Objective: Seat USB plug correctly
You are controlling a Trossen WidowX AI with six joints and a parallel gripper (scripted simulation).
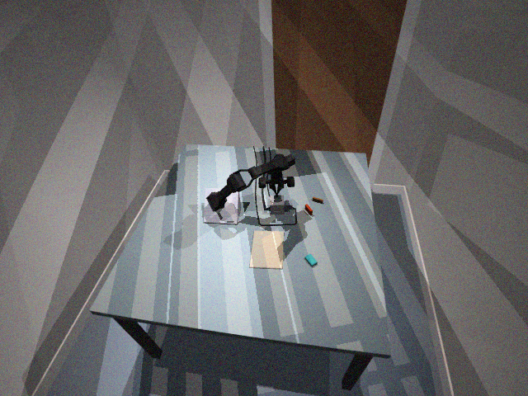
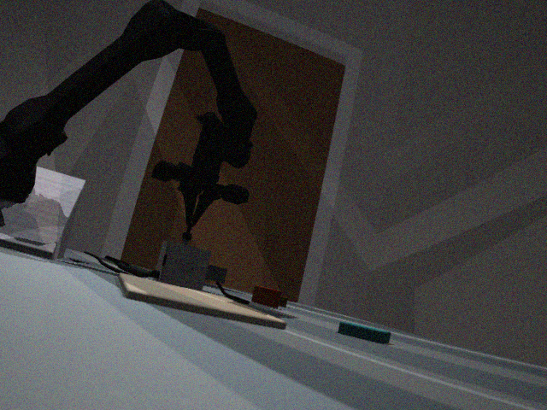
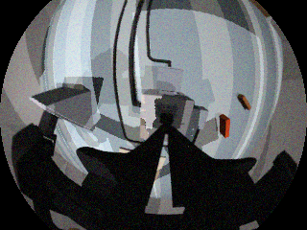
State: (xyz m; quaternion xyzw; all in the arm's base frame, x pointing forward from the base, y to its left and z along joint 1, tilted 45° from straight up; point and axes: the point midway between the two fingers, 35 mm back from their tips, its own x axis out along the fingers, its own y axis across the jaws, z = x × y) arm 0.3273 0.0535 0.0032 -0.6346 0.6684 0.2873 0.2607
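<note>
The power cube (image 1: 277,207) (image 2: 185,266) (image 3: 150,109) stands upright on the table. My gripper (image 1: 276,195) (image 2: 188,230) (image 3: 167,129) points down over the cube's top, its fingers closed together on the small black USB plug (image 2: 186,237) (image 3: 166,117). The plug is at the top face of the cube, with its dark body just above that face in the exterior view. The socket and the plug's metal end are hidden, so its depth and which way round it sits cannot be told.
Black cables (image 1: 256,195) (image 3: 115,72) run beside and around the cube. A grey plug (image 2: 217,273) (image 3: 200,117) sits at its side. A red block (image 1: 308,209) (image 2: 266,296) (image 3: 224,126), an orange-brown block (image 1: 318,200) (image 3: 244,102), a teal block (image 1: 310,260) (image 2: 364,332) and a tan board (image 1: 266,251) (image 2: 198,301) lie nearby.
</note>
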